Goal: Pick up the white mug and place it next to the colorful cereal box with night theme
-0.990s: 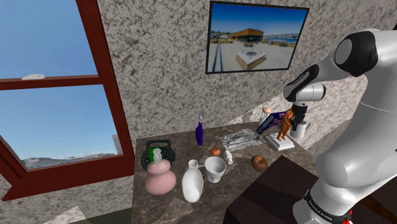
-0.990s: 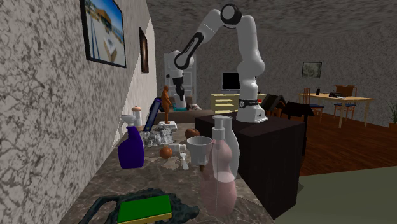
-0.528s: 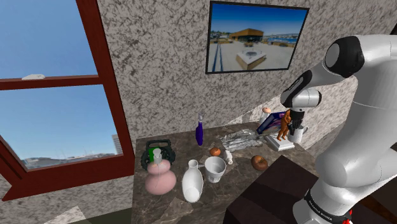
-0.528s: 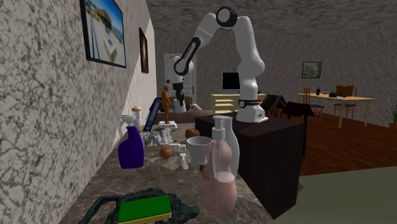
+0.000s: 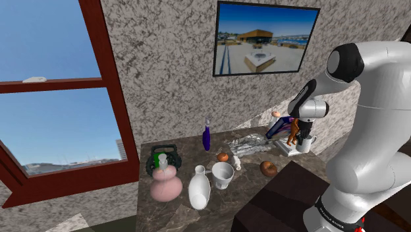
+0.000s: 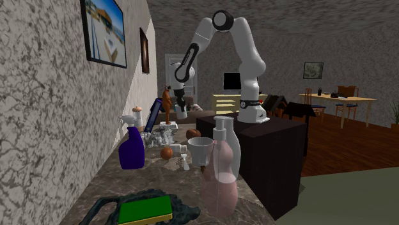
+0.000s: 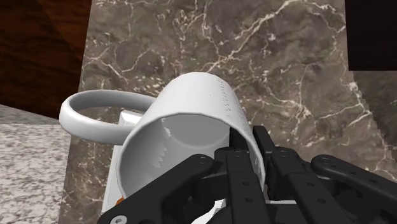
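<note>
Claw (image 7: 250, 145) is clenched on the white mug (image 7: 191, 105), pinching the rim wall with one finger inside and one outside. Mug sits tilted, mouth toward the wrist camera, handle sticking out sideways, away from the fingers. Shoulder view puts it at the right end of the tabletop (image 5: 188, 150), just beside the brown figurine (image 5: 292, 130). Dark-blue cereal box (image 5: 275, 129) leans just past that. Can't tell if the mug's base touches the marble, probably just off it. Room is tight: the figurine crowds the box side and the tabletop edge is close on the other.
</note>
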Motion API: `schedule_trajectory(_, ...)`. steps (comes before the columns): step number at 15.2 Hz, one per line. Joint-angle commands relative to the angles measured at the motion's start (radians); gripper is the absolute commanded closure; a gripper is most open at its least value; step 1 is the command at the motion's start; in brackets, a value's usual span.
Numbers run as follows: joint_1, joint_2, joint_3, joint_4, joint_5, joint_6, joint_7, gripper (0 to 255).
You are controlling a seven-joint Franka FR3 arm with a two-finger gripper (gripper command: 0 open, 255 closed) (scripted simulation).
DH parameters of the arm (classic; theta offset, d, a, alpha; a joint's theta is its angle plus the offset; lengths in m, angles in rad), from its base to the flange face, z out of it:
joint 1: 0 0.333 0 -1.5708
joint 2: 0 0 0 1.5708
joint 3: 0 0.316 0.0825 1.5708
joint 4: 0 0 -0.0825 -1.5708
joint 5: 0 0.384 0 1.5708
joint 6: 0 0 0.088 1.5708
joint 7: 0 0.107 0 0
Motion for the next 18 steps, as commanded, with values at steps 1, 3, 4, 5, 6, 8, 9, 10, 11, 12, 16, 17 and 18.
schedule_trajectory(1,-0.007,0.029,0.01,0.005,0.015,0.024,-0.007,255)
schedule_trajectory(3,-0.015,0.056,0.02,0.008,0.029,0.046,-0.014,255)
schedule_trajectory(4,-0.019,0.07,0.026,0.01,0.035,0.057,-0.018,255)
schedule_trajectory(5,-0.023,0.084,0.031,0.013,0.042,0.068,-0.021,255)
schedule_trajectory(6,-0.028,0.098,0.037,0.015,0.048,0.079,-0.024,255)
schedule_trajectory(8,-0.037,0.125,0.048,0.021,0.061,0.101,-0.03,255)
schedule_trajectory(9,-0.041,0.139,0.054,0.024,0.067,0.111,-0.033,255)
schedule_trajectory(10,-0.046,0.153,0.06,0.028,0.072,0.122,-0.036,255)
schedule_trajectory(11,-0.05,0.167,0.065,0.031,0.078,0.132,-0.039,255)
schedule_trajectory(12,-0.055,0.181,0.071,0.035,0.084,0.142,-0.041,255)
schedule_trajectory(16,-0.066,0.213,0.085,0.045,0.094,0.164,-0.046,255)
schedule_trajectory(17,-0.066,0.213,0.085,0.045,0.094,0.164,-0.045,255)
schedule_trajectory(18,-0.067,0.212,0.086,0.045,0.093,0.164,-0.045,255)
